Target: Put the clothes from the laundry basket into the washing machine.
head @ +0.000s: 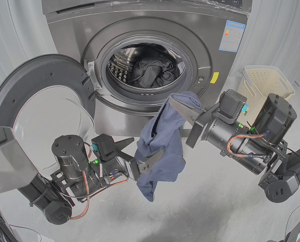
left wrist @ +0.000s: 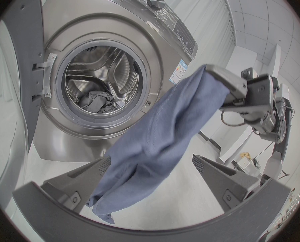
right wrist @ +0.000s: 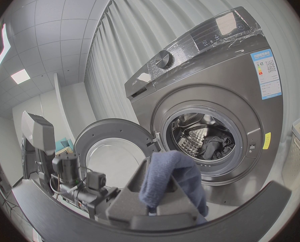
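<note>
Ahead of me stood the grey steel front-loading washing machine (head: 150, 27), round door (head: 39, 81) swung wide, and the cream perforated plastic laundry basket (head: 264, 81) beside it. My right gripper (head: 176, 105) pinched the blue knit garment (head: 163, 131) short of the drum (head: 121, 64); my left gripper (head: 147, 145) was spread astride its tail, which I feared could snag there.

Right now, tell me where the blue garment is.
Head view, centre: the garment hangs from the right gripper before the washer, beside the left gripper.
</note>
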Tool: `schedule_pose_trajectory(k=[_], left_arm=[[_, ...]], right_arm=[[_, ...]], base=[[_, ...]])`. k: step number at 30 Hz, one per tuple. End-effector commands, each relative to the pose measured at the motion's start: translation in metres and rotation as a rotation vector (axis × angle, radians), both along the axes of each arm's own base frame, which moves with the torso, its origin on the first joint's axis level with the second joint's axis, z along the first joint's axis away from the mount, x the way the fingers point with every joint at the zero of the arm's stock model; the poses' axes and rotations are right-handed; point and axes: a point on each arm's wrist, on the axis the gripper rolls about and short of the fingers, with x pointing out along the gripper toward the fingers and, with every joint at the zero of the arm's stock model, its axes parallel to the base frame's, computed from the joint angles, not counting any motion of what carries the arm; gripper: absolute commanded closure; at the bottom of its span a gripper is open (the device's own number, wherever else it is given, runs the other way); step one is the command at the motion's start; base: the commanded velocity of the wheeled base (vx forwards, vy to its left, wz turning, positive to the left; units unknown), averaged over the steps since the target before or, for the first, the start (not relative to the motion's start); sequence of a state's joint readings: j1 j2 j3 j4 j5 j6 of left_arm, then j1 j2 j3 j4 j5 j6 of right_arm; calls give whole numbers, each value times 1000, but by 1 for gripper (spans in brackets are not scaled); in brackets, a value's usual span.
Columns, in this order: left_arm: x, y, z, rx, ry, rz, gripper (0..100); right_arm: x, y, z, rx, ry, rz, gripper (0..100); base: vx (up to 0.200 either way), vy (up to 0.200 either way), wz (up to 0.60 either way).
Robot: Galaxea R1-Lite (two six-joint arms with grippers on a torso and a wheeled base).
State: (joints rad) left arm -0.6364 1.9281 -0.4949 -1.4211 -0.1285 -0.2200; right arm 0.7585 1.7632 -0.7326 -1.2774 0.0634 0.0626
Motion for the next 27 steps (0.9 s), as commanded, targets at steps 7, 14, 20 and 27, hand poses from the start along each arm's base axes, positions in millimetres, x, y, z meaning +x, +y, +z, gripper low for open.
schedule_pose_trajectory(k=[7,14,20,27], left_arm=[[25,0,-42,26,37,58,0],[30,12,-21,-16,-22,96,0],[29,24,4,-64,-87,123,0],[34,28,12,-82,-114,140,0]], right_arm=[[0,1,0,1,-1,2,100],[-2,-4,-8,-24,21,-5,100],[-2,-8,-17,-48,45,-13,100],[-5,-10,-24,-70,60,16,100]], base=[[0,0,0],[0,0,0],[0,0,0],[0,0,0]])
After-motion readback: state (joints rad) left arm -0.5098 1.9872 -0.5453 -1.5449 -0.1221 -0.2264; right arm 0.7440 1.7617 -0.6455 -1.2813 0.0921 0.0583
